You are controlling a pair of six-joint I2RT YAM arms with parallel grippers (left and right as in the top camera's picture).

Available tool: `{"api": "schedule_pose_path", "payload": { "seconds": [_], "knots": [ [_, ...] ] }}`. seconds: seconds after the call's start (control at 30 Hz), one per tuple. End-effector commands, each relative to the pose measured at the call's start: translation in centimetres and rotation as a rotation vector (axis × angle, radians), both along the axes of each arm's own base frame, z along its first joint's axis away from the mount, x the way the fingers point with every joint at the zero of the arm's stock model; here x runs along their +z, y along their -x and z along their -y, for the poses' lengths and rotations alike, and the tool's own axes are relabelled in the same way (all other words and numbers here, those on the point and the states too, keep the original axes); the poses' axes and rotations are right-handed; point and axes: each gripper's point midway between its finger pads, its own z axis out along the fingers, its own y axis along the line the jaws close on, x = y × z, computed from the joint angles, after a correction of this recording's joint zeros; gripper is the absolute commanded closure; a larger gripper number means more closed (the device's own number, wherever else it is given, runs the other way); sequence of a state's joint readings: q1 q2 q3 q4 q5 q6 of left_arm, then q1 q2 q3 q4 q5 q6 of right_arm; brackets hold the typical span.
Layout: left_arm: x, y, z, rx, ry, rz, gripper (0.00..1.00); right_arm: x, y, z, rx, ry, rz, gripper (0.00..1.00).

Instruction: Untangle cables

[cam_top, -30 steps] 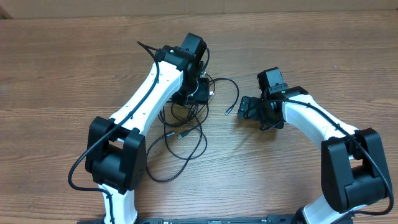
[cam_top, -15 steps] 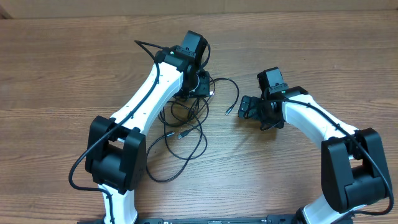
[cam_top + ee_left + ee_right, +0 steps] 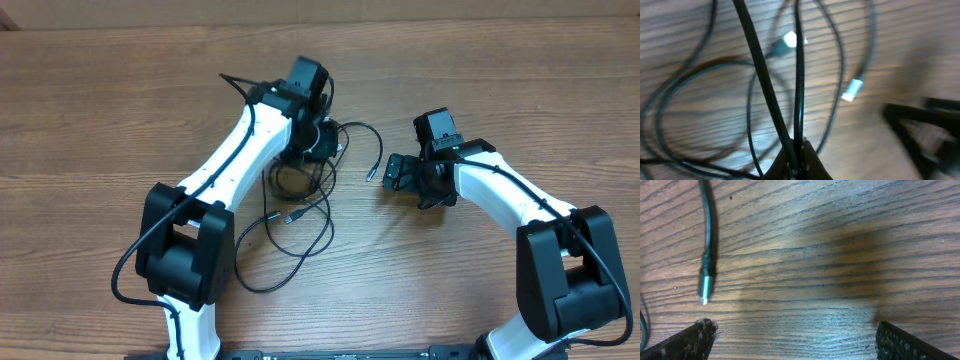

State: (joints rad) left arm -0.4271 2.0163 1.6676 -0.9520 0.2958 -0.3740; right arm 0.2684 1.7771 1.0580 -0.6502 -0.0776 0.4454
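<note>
Overhead, cables: the cables (image 3: pixel 300 215) lie tangled on the counter (image 3: pixel 100 100) left of centre. Loops trail toward 6 o'clock, and one free end (image 3: pixel 367 180) curls out toward 3 o'clock.
Overhead, left arm: the left arm (image 3: pixel 240 150) reaches the tangle's 12 o'clock edge, with the left jaws held well above the counter.
Overhead, right arm: the right arm (image 3: pixel 500 190) waits at 3 o'clock of the tangle. The right jaws are near the free end but apart from it.
Overhead, change: a second ago the left jaws stood apart over this same spot; now they have pinched together. The loops have barely shifted.
Left wrist: at 6 o'clock the left jaws meet tip to tip, clamped on what look like two black strands running up to 12 o'clock. Two silver plugs (image 3: pixel 790 39) lie beyond, and the view is blurred.
Right wrist: the right jaws stand wide apart with only bare counter between them. The free end's plug (image 3: pixel 705 282) lies toward 9 o'clock.
Meaning: the grip looks freshly made, so drawing a strand out likely comes next. Pinching two strands may drag the whole knot.
</note>
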Motion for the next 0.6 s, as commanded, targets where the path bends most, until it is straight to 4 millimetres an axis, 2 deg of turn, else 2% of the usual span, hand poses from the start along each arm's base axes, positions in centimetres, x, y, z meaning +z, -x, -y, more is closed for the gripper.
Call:
{"api": "schedule_pose_path", "payload": {
  "seconds": [0.0, 0.1, 0.27, 0.33, 0.43, 0.5, 0.57],
  "knots": [
    [7.6, 0.1, 3.3, -0.155, 0.224, 0.116, 0.96, -0.3, 0.2, 0.3, -0.011, 0.009, -0.003, 0.0],
    [10.9, 0.1, 3.2, -0.164, 0.244, 0.196, 0.9, -0.3, 0.2, 0.3, -0.011, 0.009, -0.003, 0.0],
    [13.3, 0.7, 2.8, -0.166, 0.26, 0.24, 0.89, -0.3, 0.2, 0.3, -0.011, 0.009, -0.003, 0.0],
    [13.3, 1.0, 2.6, -0.169, 0.256, 0.235, 0.87, -0.3, 0.2, 0.3, -0.011, 0.009, -0.003, 0.0],
    [12.4, 1.2, 1.9, -0.177, 0.203, 0.223, 0.88, -0.3, 0.2, 0.3, -0.011, 0.009, -0.003, 0.0],
    [11.4, 1.0, 1.2, -0.16, 0.152, 0.214, 0.75, -0.3, 0.2, 0.3, -0.011, 0.009, -0.004, 0.0],
    [10.4, 1.0, 1.1, -0.157, 0.127, 0.199, 0.66, -0.3, 0.2, 0.3, -0.012, 0.009, -0.004, 0.0]
  ]
}}
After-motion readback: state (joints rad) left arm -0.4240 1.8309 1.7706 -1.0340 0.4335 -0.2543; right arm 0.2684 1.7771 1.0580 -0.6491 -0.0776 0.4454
